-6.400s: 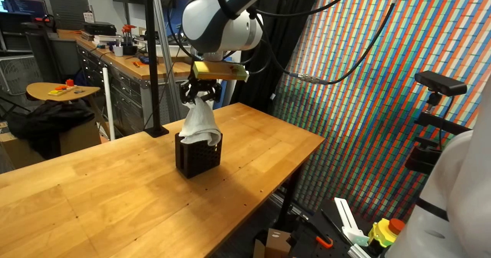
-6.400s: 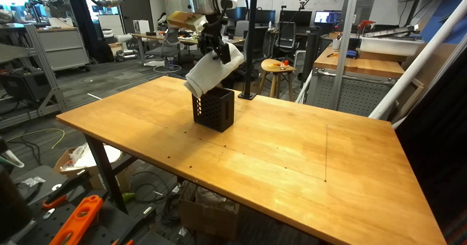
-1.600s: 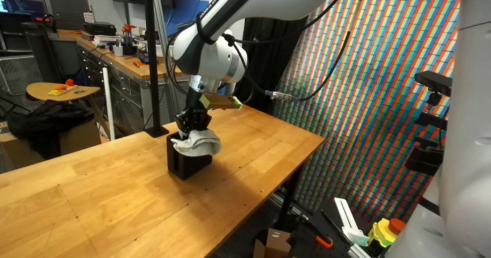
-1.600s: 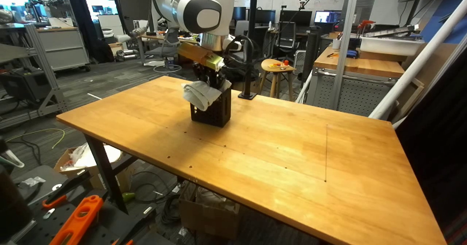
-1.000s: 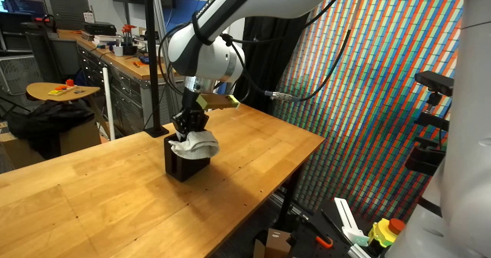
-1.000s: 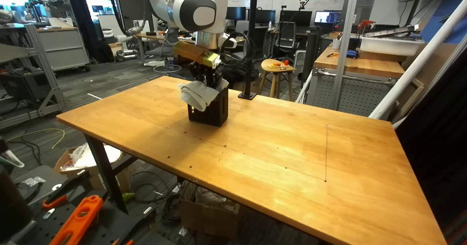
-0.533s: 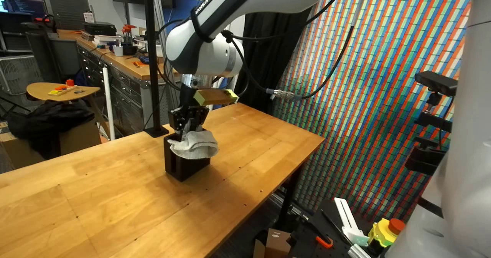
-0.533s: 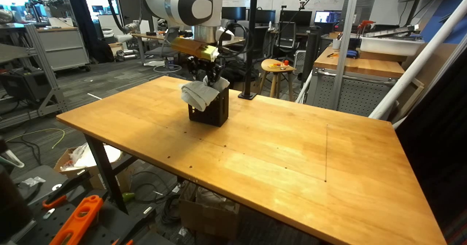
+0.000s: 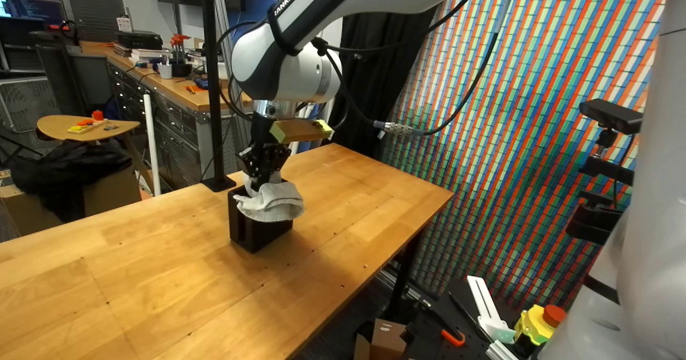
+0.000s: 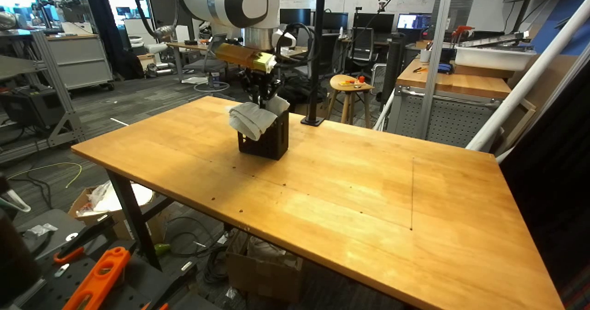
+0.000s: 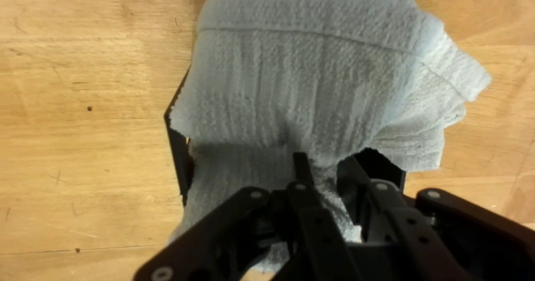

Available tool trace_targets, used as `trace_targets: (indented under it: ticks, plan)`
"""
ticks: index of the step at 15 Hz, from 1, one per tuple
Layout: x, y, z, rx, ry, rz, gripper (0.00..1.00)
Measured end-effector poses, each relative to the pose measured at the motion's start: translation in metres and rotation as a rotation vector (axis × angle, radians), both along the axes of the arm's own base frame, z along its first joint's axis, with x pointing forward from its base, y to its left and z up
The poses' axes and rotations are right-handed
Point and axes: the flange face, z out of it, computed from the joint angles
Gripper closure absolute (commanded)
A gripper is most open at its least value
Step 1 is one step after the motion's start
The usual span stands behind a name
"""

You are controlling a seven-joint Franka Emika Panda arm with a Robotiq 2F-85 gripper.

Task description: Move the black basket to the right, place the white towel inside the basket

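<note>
The black basket stands upright on the table in both exterior views (image 9: 262,235) (image 10: 278,139). Its left rim shows in the wrist view (image 11: 179,164). The white towel (image 9: 273,202) lies rumpled across its top, part in the opening and part hanging over one side, also in an exterior view (image 10: 251,120) and the wrist view (image 11: 301,84). My gripper (image 9: 261,182) points down at the basket's mouth, within the towel's folds (image 10: 262,101). In the wrist view its fingers (image 11: 324,163) are a small gap apart, with towel visible between. I see no clear pinch.
The basket and towel are on a wooden table (image 9: 161,279). A black upright pole (image 9: 214,108) is fixed at the table's edge behind the basket. It also shows in an exterior view (image 10: 316,70). A yellow block (image 10: 249,57) is mounted on my wrist.
The towel, first held above the basket, has come down onto it. The basket slid slightly left in both exterior views. My gripper spread, rose a little, then narrowed, leaving the towel in place.
</note>
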Motion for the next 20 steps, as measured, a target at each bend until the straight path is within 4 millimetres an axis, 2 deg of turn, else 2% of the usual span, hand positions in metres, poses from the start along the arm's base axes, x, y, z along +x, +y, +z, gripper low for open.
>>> trace_targets:
  ticks: [9, 14, 20]
  plan:
    - [0.000, 0.008, 0.033, -0.078, -0.051, 0.025, 0.97]
    - [-0.001, 0.018, 0.032, -0.082, -0.046, 0.032, 0.98]
    - [-0.006, 0.018, 0.023, -0.083, -0.027, 0.032, 0.98]
